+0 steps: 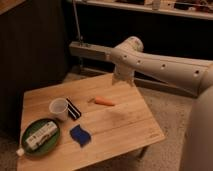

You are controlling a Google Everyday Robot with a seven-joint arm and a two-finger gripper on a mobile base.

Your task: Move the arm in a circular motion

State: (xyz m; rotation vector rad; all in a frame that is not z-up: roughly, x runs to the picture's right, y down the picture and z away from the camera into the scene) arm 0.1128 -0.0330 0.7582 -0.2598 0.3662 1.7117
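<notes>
The arm [165, 67] is a thick cream-white tube with a row of small dark holes. It reaches in from the right, above the far edge of the wooden table [120, 130]. Its rounded elbow joint [128, 49] is at the top centre. The short flared tip points down below the elbow and ends in the gripper [122, 80], which hangs over the table's far right corner and touches nothing. An orange carrot [105, 101] lies on the table, below and left of the gripper.
On the table's left part are a white cup [59, 108], a black block [74, 109], a blue sponge [80, 134] and a green plate [52, 146] holding a white bottle [39, 135]. A grey rail [90, 50] and dark wall run behind.
</notes>
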